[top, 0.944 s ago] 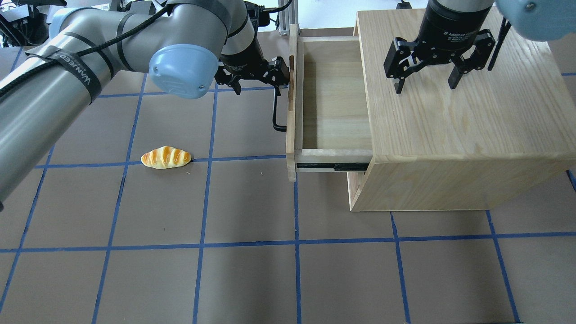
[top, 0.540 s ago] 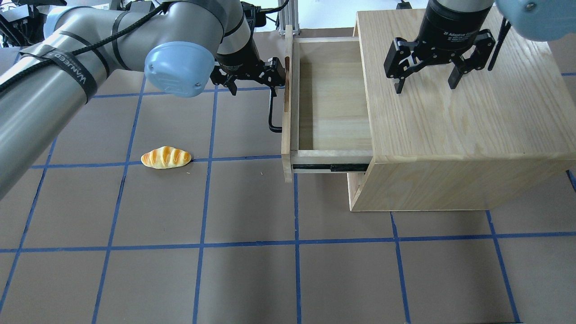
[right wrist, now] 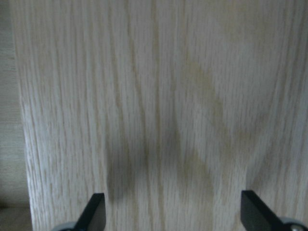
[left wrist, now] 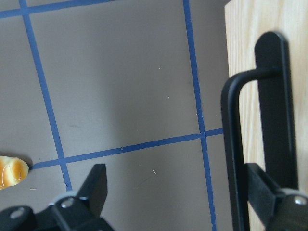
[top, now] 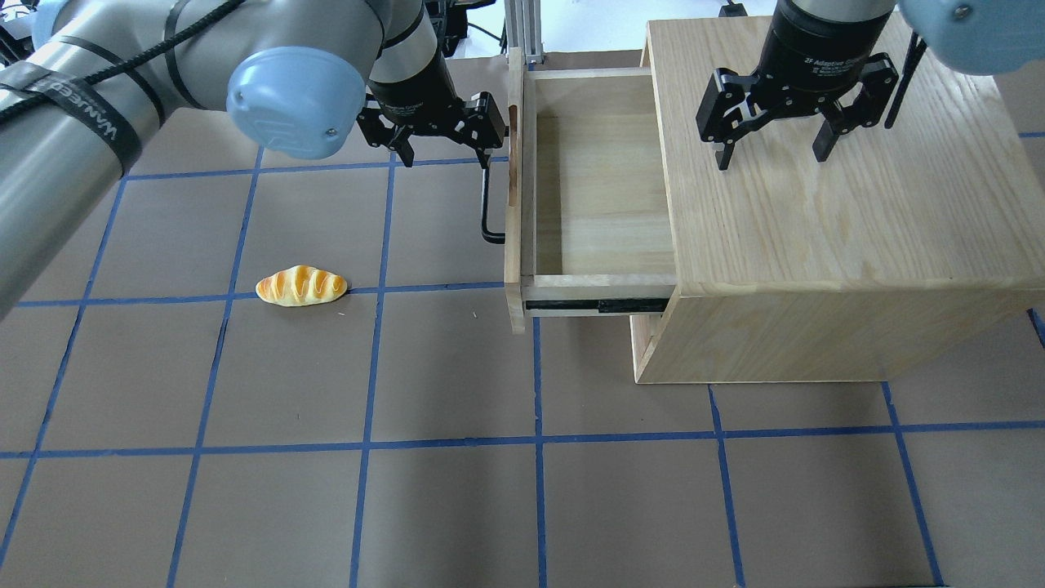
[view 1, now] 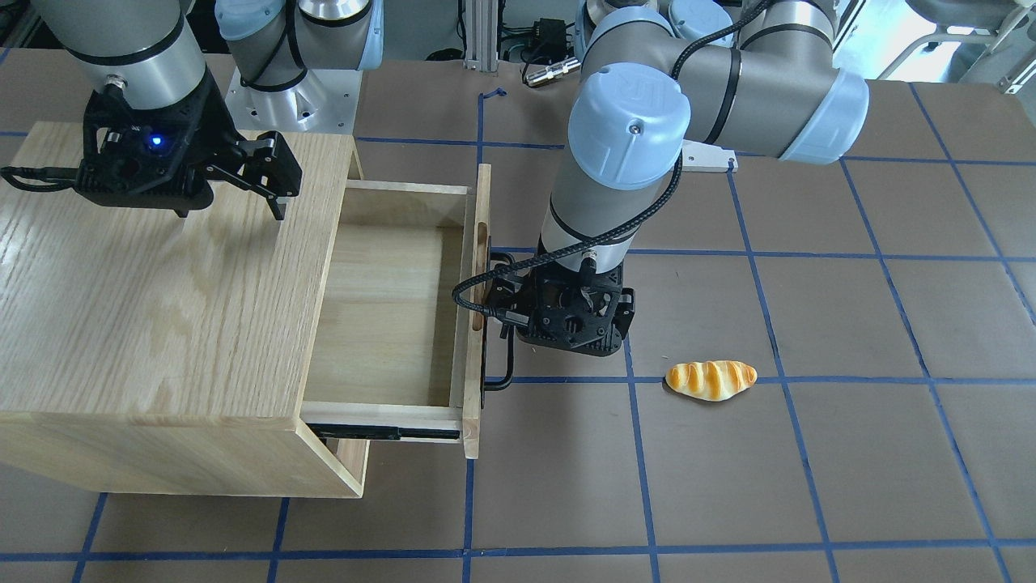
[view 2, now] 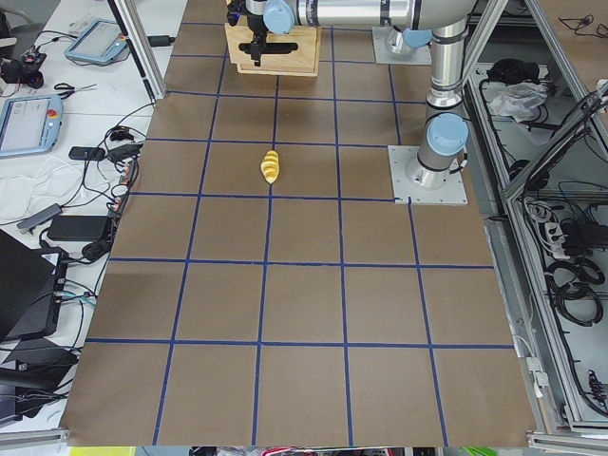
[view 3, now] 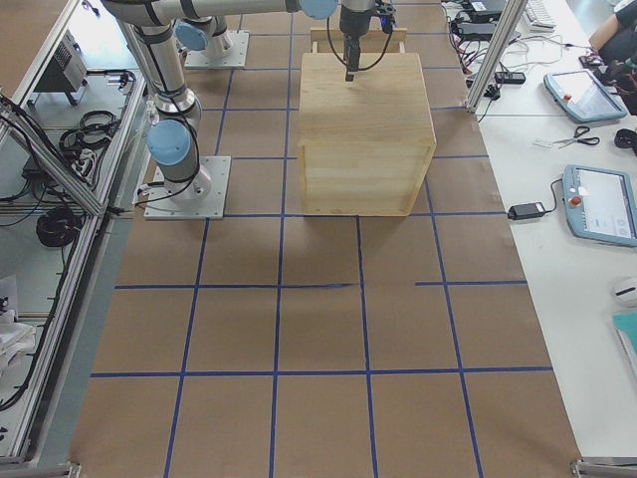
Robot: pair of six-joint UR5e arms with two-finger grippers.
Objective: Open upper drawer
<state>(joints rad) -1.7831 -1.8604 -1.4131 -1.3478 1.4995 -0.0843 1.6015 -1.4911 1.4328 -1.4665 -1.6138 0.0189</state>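
Observation:
The upper drawer (top: 600, 180) of light oak is pulled well out of the cabinet (top: 833, 212) and looks empty. Its front panel (top: 514, 188) has an oblong slot and a black bar handle (top: 487, 204), which also shows in the left wrist view (left wrist: 233, 144). My left gripper (top: 441, 159) is open at the handle's far end, jaws wide. One finger (left wrist: 262, 190) sits between the bar and the panel. My right gripper (top: 771, 155) hangs open and empty over the cabinet top, as in the right wrist view (right wrist: 173, 207).
A toy bread roll (top: 301, 286) lies on the brown table to the left of the drawer in the overhead view, to its right in the front-facing view (view 1: 711, 379). A black slide rail (top: 600, 306) shows under the drawer's near side. Blue tape lines grid the table.
The drawer has slid further out of the cabinet, leftward in the overhead view. My left gripper moved left with the handle. The right arm has not moved.

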